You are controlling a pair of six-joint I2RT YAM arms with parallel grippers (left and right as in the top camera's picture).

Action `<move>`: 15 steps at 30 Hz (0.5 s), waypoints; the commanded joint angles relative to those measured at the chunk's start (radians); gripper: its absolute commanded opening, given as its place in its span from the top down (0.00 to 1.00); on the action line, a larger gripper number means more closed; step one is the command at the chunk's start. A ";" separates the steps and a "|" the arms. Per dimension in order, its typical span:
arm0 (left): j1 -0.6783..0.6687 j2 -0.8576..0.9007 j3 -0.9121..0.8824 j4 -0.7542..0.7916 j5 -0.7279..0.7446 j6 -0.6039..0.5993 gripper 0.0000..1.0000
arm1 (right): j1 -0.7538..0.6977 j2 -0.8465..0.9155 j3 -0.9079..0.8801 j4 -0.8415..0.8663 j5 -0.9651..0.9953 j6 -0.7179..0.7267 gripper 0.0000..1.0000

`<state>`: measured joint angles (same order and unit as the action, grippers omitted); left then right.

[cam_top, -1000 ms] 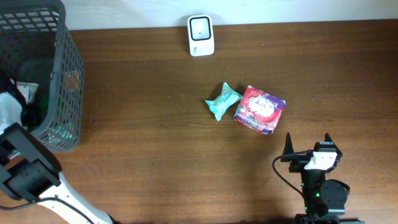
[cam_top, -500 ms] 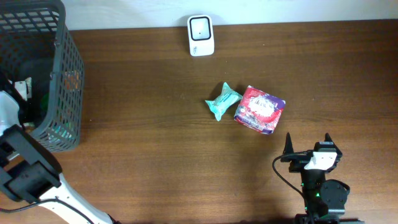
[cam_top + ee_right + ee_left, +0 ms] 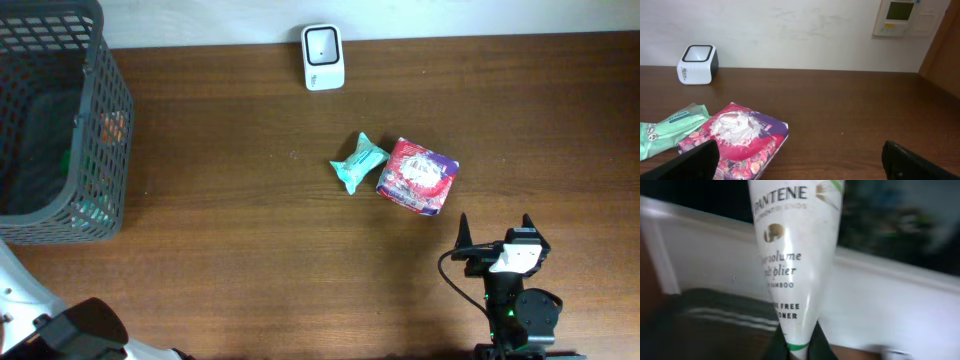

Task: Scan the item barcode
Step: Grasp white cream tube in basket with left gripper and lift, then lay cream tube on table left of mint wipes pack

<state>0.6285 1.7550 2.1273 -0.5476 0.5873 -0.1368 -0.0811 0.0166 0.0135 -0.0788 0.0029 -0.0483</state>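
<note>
In the left wrist view my left gripper is shut on the narrow end of a white Pantene tube, which stands up between the dark fingers with its printed face toward the camera. No barcode shows on that face. The white scanner stands at the table's far edge, and shows as the scanner in the right wrist view. Overhead, only part of the left arm shows at the near-left corner. My right gripper rests open near the front right with nothing between its fingers.
A dark mesh basket stands at the far left with a few things left inside. A teal wipes pack and a red-purple tissue pack lie mid-table, just ahead of the right gripper.
My left gripper shut on the tube and drew back out of the basket toward the near-left corner. The right arm has not moved.
</note>
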 commanded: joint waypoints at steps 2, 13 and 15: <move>-0.085 -0.034 0.009 -0.030 0.475 -0.290 1.00 | -0.005 -0.005 -0.008 -0.003 0.009 0.008 0.01; -0.784 0.091 -0.002 -0.651 -0.379 -0.289 1.00 | -0.005 -0.005 -0.008 -0.003 0.009 0.008 0.01; -0.887 0.160 -0.002 -0.707 -0.470 -0.289 1.00 | -0.005 -0.005 -0.008 -0.003 0.009 0.008 0.01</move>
<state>-0.1356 1.8313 2.1185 -1.2133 0.3195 -0.4278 -0.0811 0.0166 0.0139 -0.0788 0.0029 -0.0483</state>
